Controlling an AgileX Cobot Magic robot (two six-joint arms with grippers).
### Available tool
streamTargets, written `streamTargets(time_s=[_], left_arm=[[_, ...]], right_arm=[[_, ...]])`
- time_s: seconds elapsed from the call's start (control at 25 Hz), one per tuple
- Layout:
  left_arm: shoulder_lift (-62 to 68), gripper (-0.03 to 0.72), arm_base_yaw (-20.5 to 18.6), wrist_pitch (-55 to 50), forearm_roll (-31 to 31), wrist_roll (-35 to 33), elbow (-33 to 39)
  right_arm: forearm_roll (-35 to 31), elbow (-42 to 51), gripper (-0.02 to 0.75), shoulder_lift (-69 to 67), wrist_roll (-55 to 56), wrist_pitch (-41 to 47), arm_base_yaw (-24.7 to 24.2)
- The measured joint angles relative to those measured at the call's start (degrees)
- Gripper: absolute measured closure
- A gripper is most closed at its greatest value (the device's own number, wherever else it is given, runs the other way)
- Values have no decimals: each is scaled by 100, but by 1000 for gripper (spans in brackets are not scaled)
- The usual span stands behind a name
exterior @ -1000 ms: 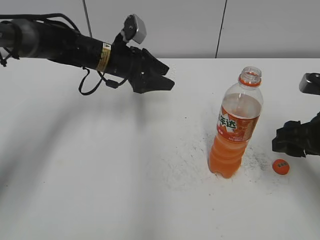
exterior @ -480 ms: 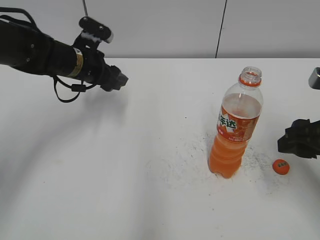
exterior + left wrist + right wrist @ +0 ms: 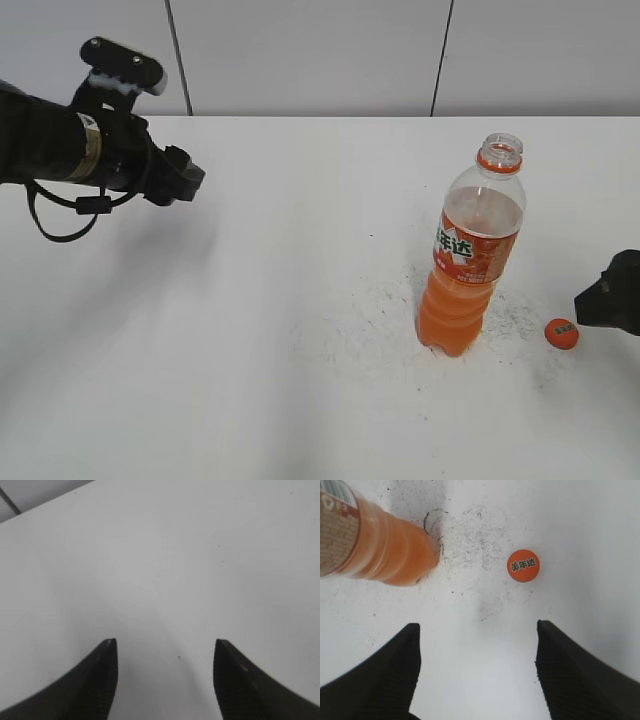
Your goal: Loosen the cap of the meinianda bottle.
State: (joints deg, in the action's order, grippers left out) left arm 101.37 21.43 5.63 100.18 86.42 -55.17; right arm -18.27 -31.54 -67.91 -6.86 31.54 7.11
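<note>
- Meinianda bottle point(image 3: 470, 262) stands upright on the bench point(image 3: 300, 300), right of centre, toward the front edge; neck is open, nothing on it.
- Cap point(image 3: 562, 333) is off, lying flat, printed side up, on the bench near the right edge, a bit apart from the bottle base. So the task looks done, arguably overdone.
- Left gripper point(image 3: 164, 652): fingers spread wide, holding nothing, only bare bench below; sits over the back-left corner.
- Right gripper point(image 3: 476, 635): also spread wide and empty, cap point(image 3: 523, 565) ahead of it and the bottle's lower body at upper left of the wrist view; in ext. view it's mostly cut off at the right edge.
- Risks (my read): open bottle is full of drink w/ no cap, so any arm sweep near it could tip it and spill; right arm is the nearer one. Cap is loose and near the edge, so a nudge could roll it off.
- Vs 1 s ago: left arm has pulled back from mid-back of the bench toward the back-left corner; right gripper has backed off toward the right edge, away from the cap. Bottle and cap haven't shifted.
</note>
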Motion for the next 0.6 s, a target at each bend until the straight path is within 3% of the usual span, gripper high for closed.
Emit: streamTargets(time_s=[0.12, 0.28, 0.6], left_arm=[[-396, 219, 192, -522, -236, 5, 361], [-739, 219, 518, -1427, -994, -99, 699], [-1038, 222, 1310, -3952, -4382, -3068, 759]], right_arm=[[0, 4, 211, 245, 0, 277, 0], [0, 4, 211, 571, 0, 706, 0], [-23, 4, 211, 1493, 0, 1708, 0]])
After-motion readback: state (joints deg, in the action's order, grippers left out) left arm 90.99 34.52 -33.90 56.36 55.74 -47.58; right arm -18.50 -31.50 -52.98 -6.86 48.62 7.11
